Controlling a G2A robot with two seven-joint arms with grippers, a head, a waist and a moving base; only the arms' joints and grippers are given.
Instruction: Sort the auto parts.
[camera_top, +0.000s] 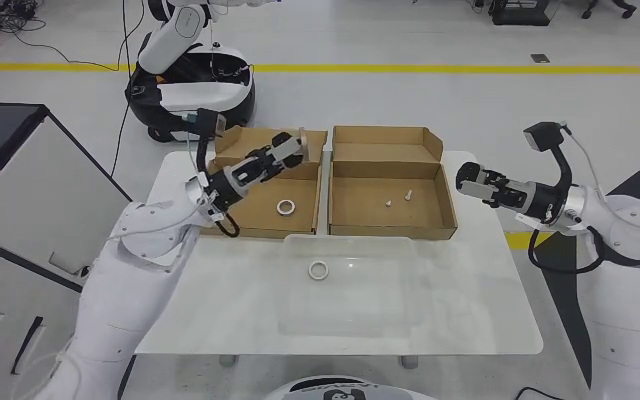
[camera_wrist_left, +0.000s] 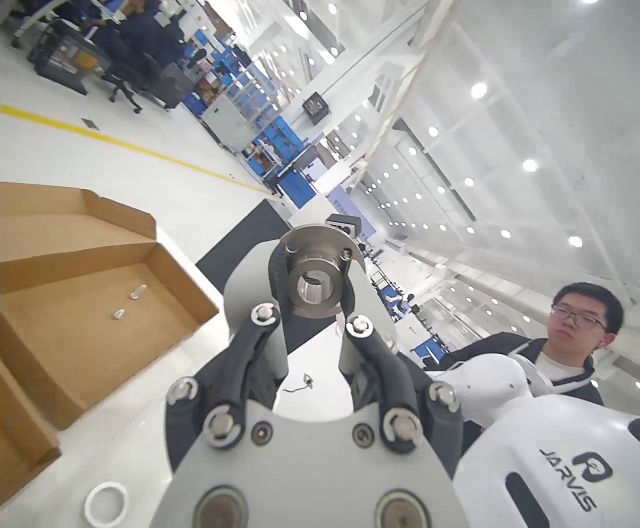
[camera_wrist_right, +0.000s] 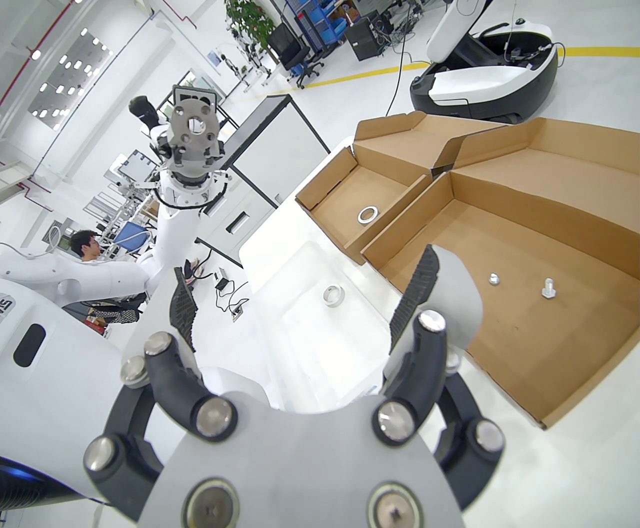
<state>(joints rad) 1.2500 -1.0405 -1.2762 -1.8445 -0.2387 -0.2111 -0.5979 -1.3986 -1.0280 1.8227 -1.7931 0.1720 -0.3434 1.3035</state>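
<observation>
left box: an open brown cardboard box (camera_top: 235, 215) sits on the far left part of the worktop, and a flat silver metal ring (camera_top: 287, 207) lies on its floor.
right box: a second open brown cardboard box (camera_top: 445, 215) stands just beside it, a narrow gap between their side walls; inside are a small silver bolt (camera_top: 386, 203) and another small silver bolt (camera_top: 408, 194), near each other.
tray: a clear shallow plastic tray (camera_top: 400, 320) lies in front of both boxes, with a pale thick ring (camera_top: 319, 270) in its far left part.
in the way: the left box's raised lid flap (camera_top: 312, 141) stands just beside the left hand.
left hand: the left hand (camera_wrist_left: 312, 280) hangs above the far part of the left box. its fingers are closed around the neck of a grey metal flanged hub (camera_wrist_right: 193, 124) with a central bore. the hub is in the air, off the box floor.
right hand: the right hand (camera_wrist_right: 304, 262) is beside the right box's outer wall, fingers spread wide, gripping nothing.
surface: a white worktop (camera_top: 470, 320).
room: a pale glossy floor with a yellow line (camera_top: 400, 68). a white-and-black machine base (camera_top: 190, 95) stands behind the worktop, and a dark-framed grey cabinet (camera_top: 50, 180) stands to its left.
</observation>
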